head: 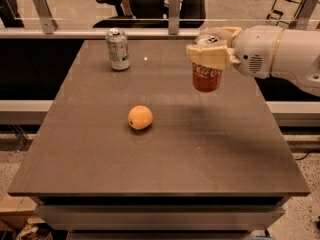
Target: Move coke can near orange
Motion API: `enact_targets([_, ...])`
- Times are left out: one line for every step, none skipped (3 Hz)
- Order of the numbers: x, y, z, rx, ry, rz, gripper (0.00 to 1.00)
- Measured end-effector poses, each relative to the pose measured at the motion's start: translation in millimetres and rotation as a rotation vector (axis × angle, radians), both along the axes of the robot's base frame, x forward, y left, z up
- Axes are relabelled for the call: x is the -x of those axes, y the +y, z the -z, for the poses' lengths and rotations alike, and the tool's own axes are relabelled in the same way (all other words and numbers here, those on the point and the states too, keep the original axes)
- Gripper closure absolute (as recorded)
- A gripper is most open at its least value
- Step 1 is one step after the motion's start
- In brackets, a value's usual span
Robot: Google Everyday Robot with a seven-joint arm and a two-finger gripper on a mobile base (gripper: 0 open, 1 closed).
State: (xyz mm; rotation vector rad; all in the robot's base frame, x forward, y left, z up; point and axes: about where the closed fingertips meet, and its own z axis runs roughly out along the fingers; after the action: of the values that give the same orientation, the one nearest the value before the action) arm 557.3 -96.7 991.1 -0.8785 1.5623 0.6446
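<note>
Holding the coke can point(206, 79) clear of the table point(200, 159), the gripper point(206, 46) sits at far right, w/ the arm point(282, 54) coming in from the right edge. Fingers point(210, 57) are clamped round the can's upper part, just below its silver top. Can is upright, red lower half showing, shadow on the table beneath. Orange point(140, 117) lies near the table's middle, left of & nearer than the can, well apart from it. Silver can point(118, 49) w/ green marks stands upright at far left.
</note>
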Motion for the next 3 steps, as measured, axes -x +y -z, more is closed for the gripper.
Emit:
enact_targets([21, 0, 4, -0.028, -0.004, -0.032, 1.00])
enact_targets([36, 5, 7, -0.039, -0.002, -0.062, 1.00])
enact_targets([45, 16, 13, -0.056, 0.018, -0.099, 1.00])
